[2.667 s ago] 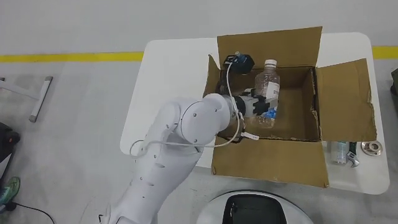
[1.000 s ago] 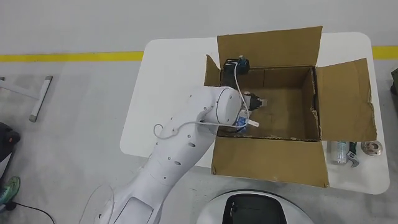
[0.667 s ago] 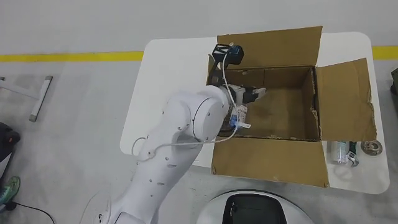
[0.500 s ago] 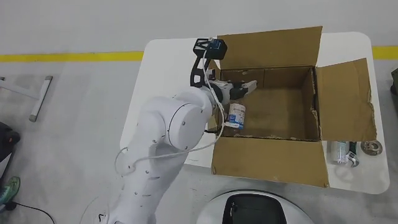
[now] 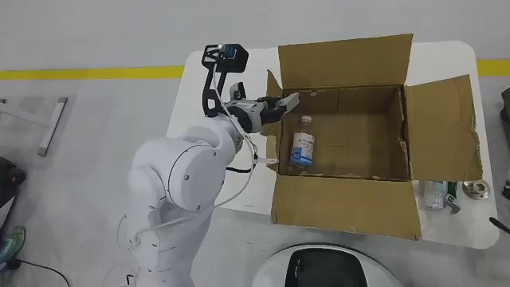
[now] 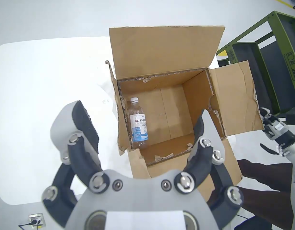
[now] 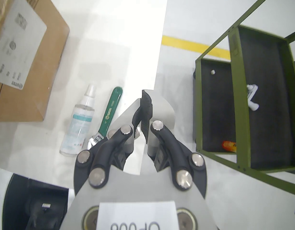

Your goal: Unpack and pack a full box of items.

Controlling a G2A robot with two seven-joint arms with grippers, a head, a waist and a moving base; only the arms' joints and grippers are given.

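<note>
An open cardboard box [image 5: 347, 206] stands on the white table [image 5: 213, 102]. A clear bottle [image 5: 301, 145] with a white label lies on the box floor against its left wall, also seen in the left wrist view as the bottle [image 6: 138, 126] inside the box [image 6: 166, 48]. My left gripper [image 5: 282, 105] hangs open and empty above the box's left edge, its jaws wide apart [image 6: 142, 120]. My right gripper [image 7: 144, 102] is shut on nothing, above the table's right end.
Right of the box lie a small spray bottle [image 7: 78, 126], a green-handled wrench [image 7: 111, 112] and a metal ring [image 5: 476, 188]. A green cart [image 7: 243, 101] stands beside the table's right edge. The box flaps stick out on all sides.
My left gripper carried the bottle down into the box, let it go by the left wall, then rose and drew back to the left, open.
</note>
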